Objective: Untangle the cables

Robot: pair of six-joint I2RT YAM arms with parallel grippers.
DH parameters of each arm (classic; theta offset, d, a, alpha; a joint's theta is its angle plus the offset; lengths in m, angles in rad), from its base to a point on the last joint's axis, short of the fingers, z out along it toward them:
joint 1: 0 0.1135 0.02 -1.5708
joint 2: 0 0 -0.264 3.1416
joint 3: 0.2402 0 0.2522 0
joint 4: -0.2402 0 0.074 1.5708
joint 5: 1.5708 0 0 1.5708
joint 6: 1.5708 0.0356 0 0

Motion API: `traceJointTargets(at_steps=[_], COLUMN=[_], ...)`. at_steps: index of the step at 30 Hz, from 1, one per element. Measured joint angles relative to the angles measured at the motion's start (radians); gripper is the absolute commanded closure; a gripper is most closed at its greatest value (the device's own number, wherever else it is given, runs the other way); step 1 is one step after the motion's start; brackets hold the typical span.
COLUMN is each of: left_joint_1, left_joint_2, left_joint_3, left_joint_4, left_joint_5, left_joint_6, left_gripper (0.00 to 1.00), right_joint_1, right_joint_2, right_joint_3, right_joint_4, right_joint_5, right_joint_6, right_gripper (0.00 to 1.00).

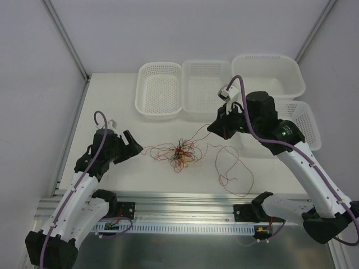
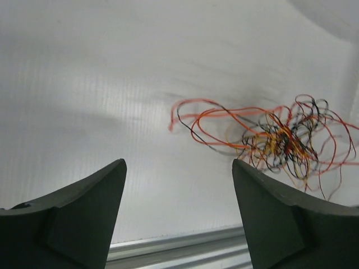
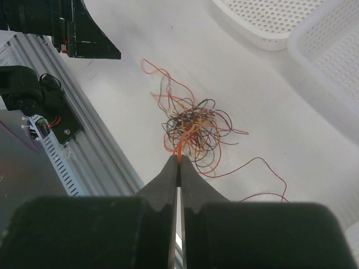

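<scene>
1. Black fingers of the right gripper (image 3: 179,159) sit closest in its wrist view. They are pressed tight together and pinch an orange strand (image 3: 181,148) that leads down into the clump.
2. Left gripper (image 2: 178,165): jaws stand wide apart with nothing between them. It hovers low over the white table (image 1: 123,179), facing the clump from the left and not touching it.
3. Cables (image 1: 182,152): hair-thin orange, red, dark red and black wires in one knotted clump at mid-table, between the two grippers. A few loops trail toward the left gripper. A loose dark red strand (image 3: 259,159) wanders off flat on the right side.
4. Judgement: the task is at an early stage, since the knot is dense and only one strand is in hand.
5. Risks:
   - Nothing anchors the clump, so a pull on the orange strand may drag the whole bundle instead of freeing the strand.
   - A hard pull could cinch the knot tighter.
   - The wire is so fine that it could slip from the fingertips or snap.
   - The clump could be dragged onto the slotted aluminium rail (image 1: 185,199) at the near edge and snag there.
6. Containers: four white perforated plastic baskets stand at the far side.
   - No wire shows in the left basket (image 1: 160,65), the middle basket (image 1: 206,63) or the large basket (image 1: 263,56).
   - The right arm partly hides the fourth basket (image 1: 307,115). Its visible part holds nothing I can make out.
</scene>
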Motion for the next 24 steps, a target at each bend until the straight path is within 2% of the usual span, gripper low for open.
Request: traceJointTargets(at_steps=[4,9,14,20,24], left_joint_1=[-0.047,-0.288,-0.442,-0.541,-0.560], left_joint_2=[-0.008,0.103,0.281,0.558,0.665], left_joint_3=[0.024,0.118,0.186,0.314,0.357], left_joint_4=[-0.006,0.028,0.119,0.184,0.217], left_joint_5=[0.100,0.104,0.070,0.011,-0.005], left_joint_6=[0.018,0.021,0.018,0.043,0.048], left_gripper=[0.16,0.21,0.26,0.33,0.36], right_joint_1=[0.026,0.057,0.083,0.095,0.097], right_joint_2=[0.024,0.047,0.047,0.047,0.042], right_joint_3=[0.003,0.029,0.042,0.042,0.036], right_joint_4=[0.014,0.017,0.024,0.025,0.035], right_joint_5=[-0.010,-0.009,-0.006,-0.002,-0.001], right_joint_6=[0.000,0.000,0.003,0.012,0.024], right_gripper=[0.99,0.99,0.99,0.99,0.99])
